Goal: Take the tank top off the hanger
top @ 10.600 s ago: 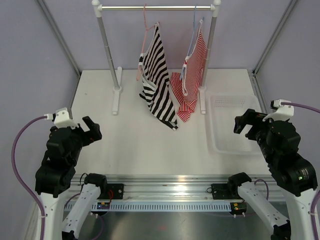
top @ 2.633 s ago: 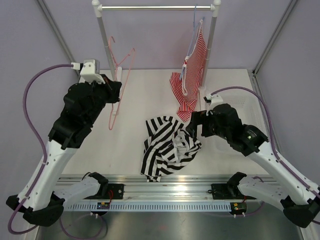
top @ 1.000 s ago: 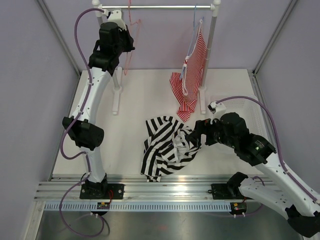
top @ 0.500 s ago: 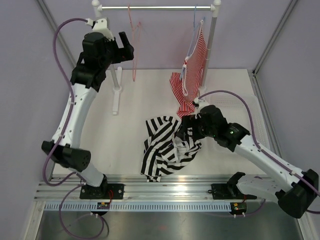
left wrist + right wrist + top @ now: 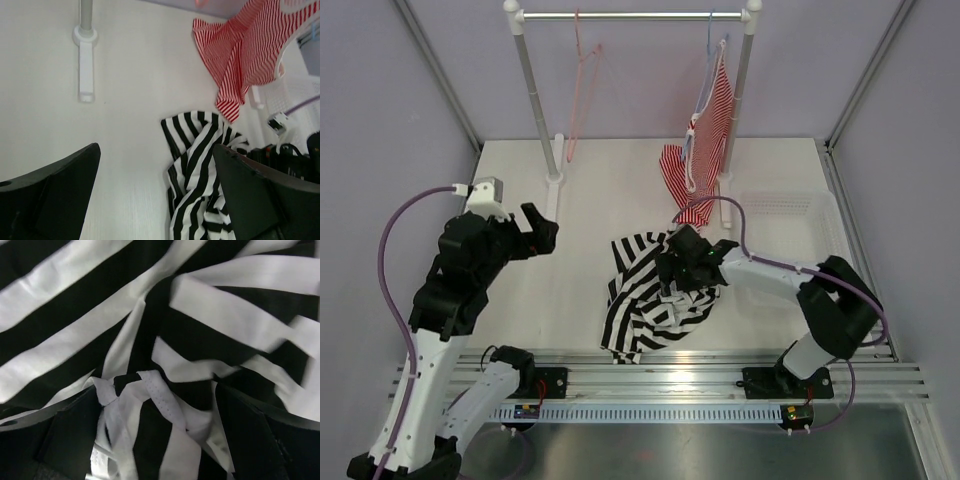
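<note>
Right gripper (image 5: pixel 672 264) is down on the tank top (image 5: pixel 642 305), fingers (image 5: pixel 60 440) spread wide with striped folds and a white strap between them, nothing pinched. That top lies crumpled on the table (image 5: pixel 570 290), off the hanger (image 5: pixel 582 85), which hangs bare on the rail (image 5: pixel 640 15). Left gripper (image 5: pixel 538 228) hovers well apart to the left, jaws wide, holding nothing.

Left pincer (image 5: pixel 541 229) wide open and aloft; right pincer (image 5: pixel 669 270) low, reaching leftward, jaws likewise apart.
</note>
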